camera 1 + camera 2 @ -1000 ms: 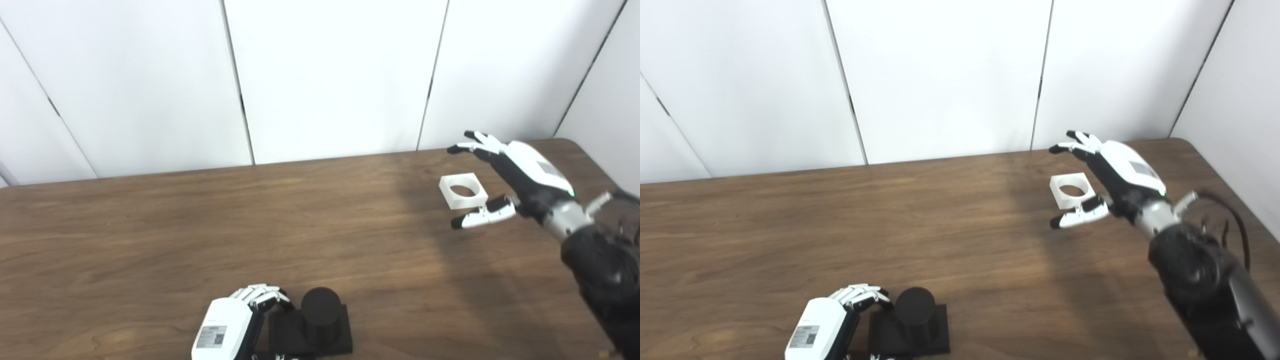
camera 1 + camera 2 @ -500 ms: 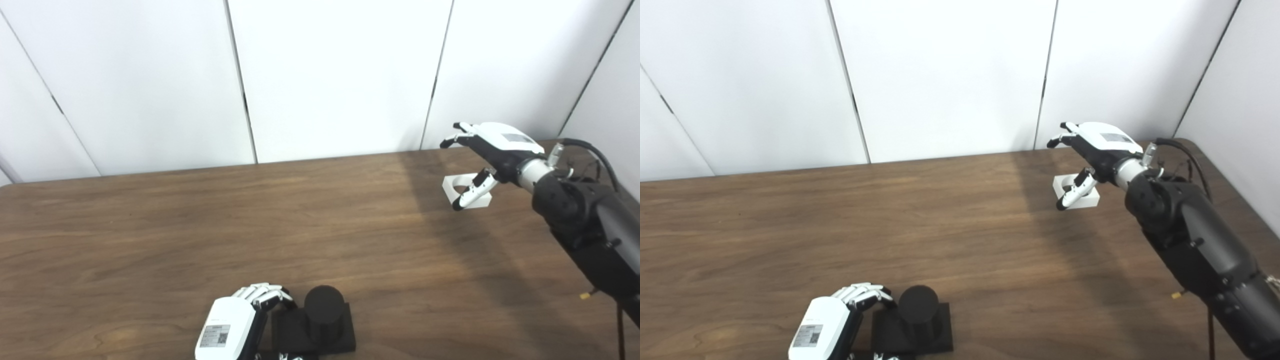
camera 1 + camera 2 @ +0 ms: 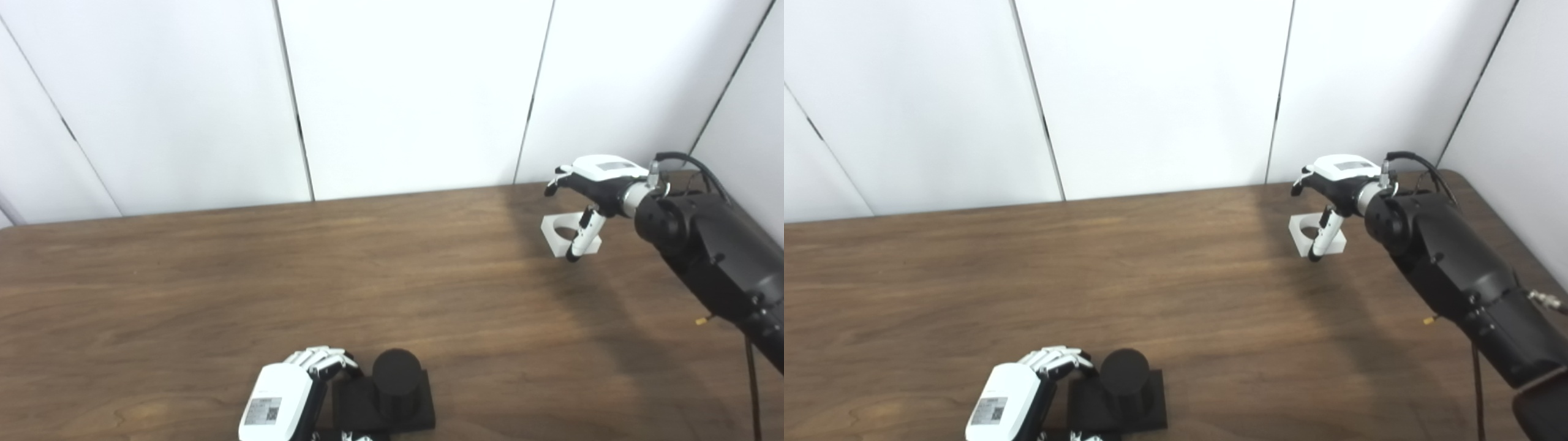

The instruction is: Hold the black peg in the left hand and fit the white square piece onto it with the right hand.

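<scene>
At the bench's [image 3: 184, 294] six o'clock edge, the left hand [image 3: 285, 401] grips the black peg's [image 3: 395, 383] square base. Near two o'clock, the right hand [image 3: 591, 184] hangs spread over the white square piece [image 3: 560, 233], thumb down at its near side; whether it touches is unclear

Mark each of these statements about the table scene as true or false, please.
1. The white piece lies on the table. True.
2. The white piece is already on the peg. False: they lie far apart.
3. The right hand is above the white piece, fingers apart. True.
4. The peg is white. False: it is black, on a black square base.
5. The left hand is at the peg's base. True.
</scene>
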